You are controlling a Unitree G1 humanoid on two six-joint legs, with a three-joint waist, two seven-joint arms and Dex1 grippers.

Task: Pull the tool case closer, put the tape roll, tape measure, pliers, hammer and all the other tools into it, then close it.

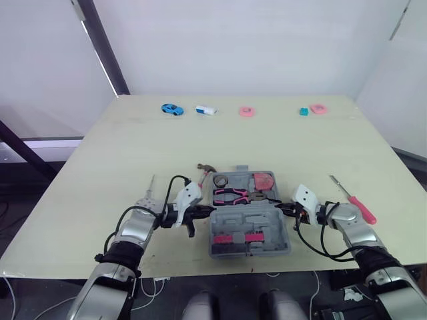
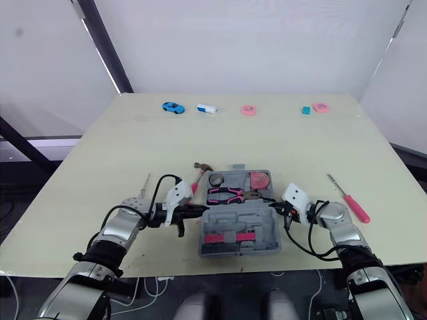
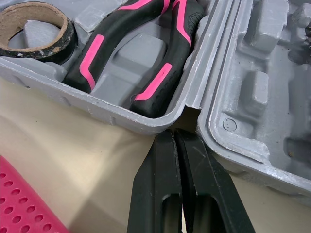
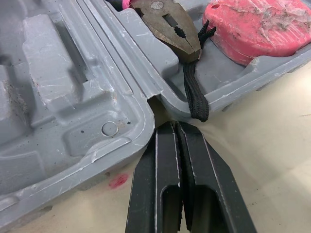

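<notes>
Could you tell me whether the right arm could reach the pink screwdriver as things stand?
Probably yes. The screwdriver lies on bare table just outside the right gripper, nothing between them; that gripper, shut at the case's edge, would have to open first.

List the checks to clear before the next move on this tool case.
1. tool case open and close to the robot: ok.
2. tape roll, pliers and tape measure seated in the case: ok.
3. hammer packed: not ok, it lies on the table at the case's far left corner.
4. screwdriver packed: not ok, it lies on the table right of the case.
5. left end effector and right end effector ready to grasp: not ok, both shut and empty, tips at the case's hinge ends.
6. Case ready to close: not ok, tools lie outside.
</notes>
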